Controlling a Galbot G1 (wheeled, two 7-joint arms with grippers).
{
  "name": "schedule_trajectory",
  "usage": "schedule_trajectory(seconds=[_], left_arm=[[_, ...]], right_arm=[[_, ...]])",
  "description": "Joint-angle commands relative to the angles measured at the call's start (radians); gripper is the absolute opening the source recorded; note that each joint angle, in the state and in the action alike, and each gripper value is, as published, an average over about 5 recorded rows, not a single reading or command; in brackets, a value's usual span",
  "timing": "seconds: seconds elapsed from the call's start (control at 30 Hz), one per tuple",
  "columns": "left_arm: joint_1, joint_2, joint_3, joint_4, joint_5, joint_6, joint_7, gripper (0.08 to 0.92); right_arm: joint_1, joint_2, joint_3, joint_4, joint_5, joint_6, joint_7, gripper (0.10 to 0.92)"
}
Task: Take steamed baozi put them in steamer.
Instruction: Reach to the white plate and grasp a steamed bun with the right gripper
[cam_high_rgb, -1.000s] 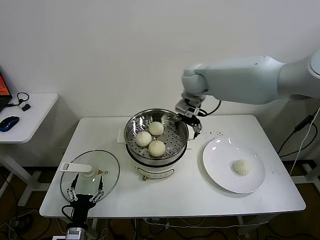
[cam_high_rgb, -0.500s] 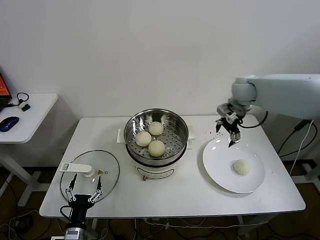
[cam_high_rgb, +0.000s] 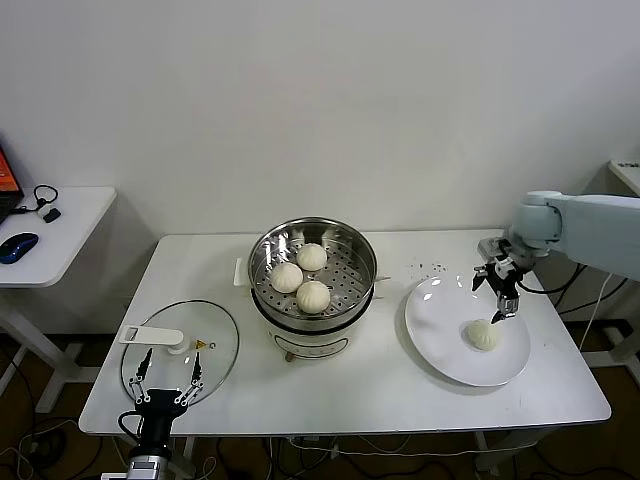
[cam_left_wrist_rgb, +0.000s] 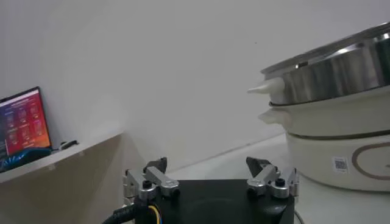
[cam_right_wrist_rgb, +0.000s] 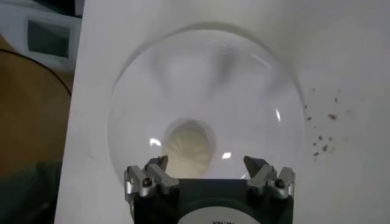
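Head view: steamer sits mid-table with three steamed baozi already on its perforated tray, clustered toward the side away from the plate. The fourth baozi is alone on the white plate, which sits on the right-arm side of the steamer, well apart from it. Right gripper hangs just above that bun, on its far edge, jaws spread and empty, not touching. Glass lid lies flat on the table on the opposite side of the steamer; left gripper is parked at the lid's near edge, jaws open, holding nothing. Left wrist view: left gripper open with only air between the fingers, steamer wall and white base off to one side, well clear. Right wrist view: right gripper open wide, last baozi sits roughly centred between the fingers below it, plate rim all round. Handling, my read: bun is light, soft, matte, so grippy rather than slick, but it will dent or tear if squeezed hard. Best hold looks like across the widest part of the sides, below the pleats, with a light close. Plate is glossy, so a sideways nudge could slide the bun.
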Motion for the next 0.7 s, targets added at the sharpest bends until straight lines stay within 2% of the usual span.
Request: schedule_trajectory(seconds=[0.03, 0.7], left_arm=[[0.003, -0.049, 0.001, 0.004, 0.002, 0.0, 0.0, 0.823], [0.0, -0.049, 0.006, 0.019, 0.015, -0.002, -0.002, 0.823]], right_arm=[[-0.179, -0.072, 0.121, -0.048, -0.067, -0.014, 0.017, 0.823], [-0.318, -0.053, 0.28, -0.127, -0.127, -0.007, 0.032, 0.823]])
